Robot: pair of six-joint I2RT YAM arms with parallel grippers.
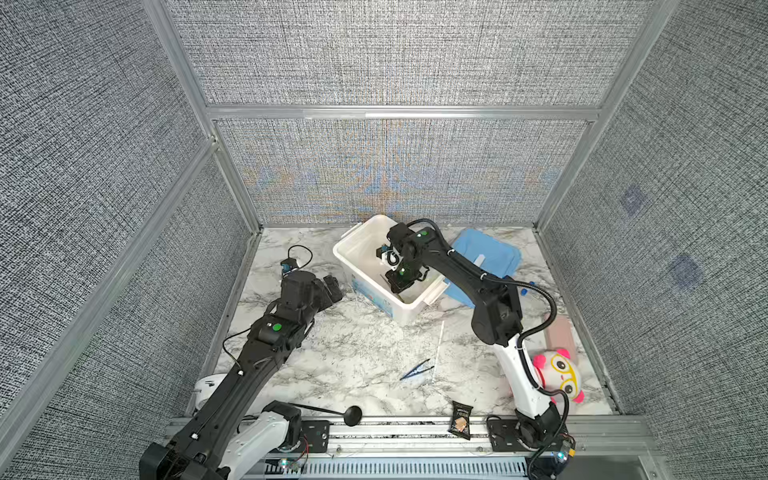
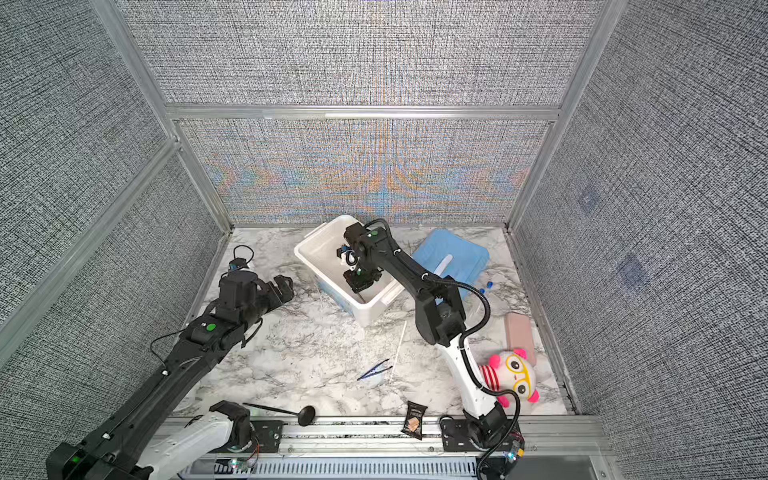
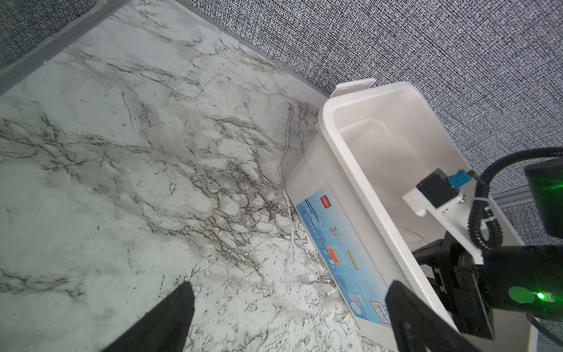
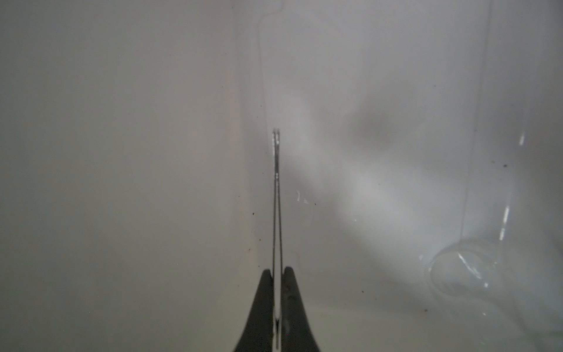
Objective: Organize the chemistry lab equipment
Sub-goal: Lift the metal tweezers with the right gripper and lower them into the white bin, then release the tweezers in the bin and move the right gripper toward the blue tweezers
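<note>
Step in hand: we judge it to be the stowing of the silver metal tweezers (image 4: 276, 183) in the white bin (image 1: 347, 249). The right gripper (image 4: 277, 272) is lowered inside the bin.
Right gripper jaws: clamped on the tweezers, which stick straight out between the fingertips towards an inner corner of the bin.
Left gripper (image 1: 331, 288): jaws spread wide and holding nothing. It hovers over the marble table (image 1: 353, 345), just beside the bin's labelled side.
Next move: we expect the right jaws to part and let the tweezers fall, then the arm to lift clear of the rim.
In the bin: a clear glass vessel (image 4: 457, 274) lies near the tweezers, and we cannot tell what kind it is. A careless release might strike it.
Left on the table: the dark blue plastic tweezers (image 1: 415, 369) and the long thin white stick (image 1: 438, 349) lie just beside each other in front of the bin. We cannot tell whether they touch.
Blue-capped tubes (image 2: 488, 285): they are partly hidden behind the right arm, beside the blue lid (image 1: 490, 253).
Not for sorting: the pink plush toy (image 1: 559, 374), black snack packet (image 1: 460, 419), pink block (image 1: 561, 332) and black ladle (image 1: 349, 413).
In the way: the right arm's elbow hangs over the tubes, and the plush toy crowds its base.
</note>
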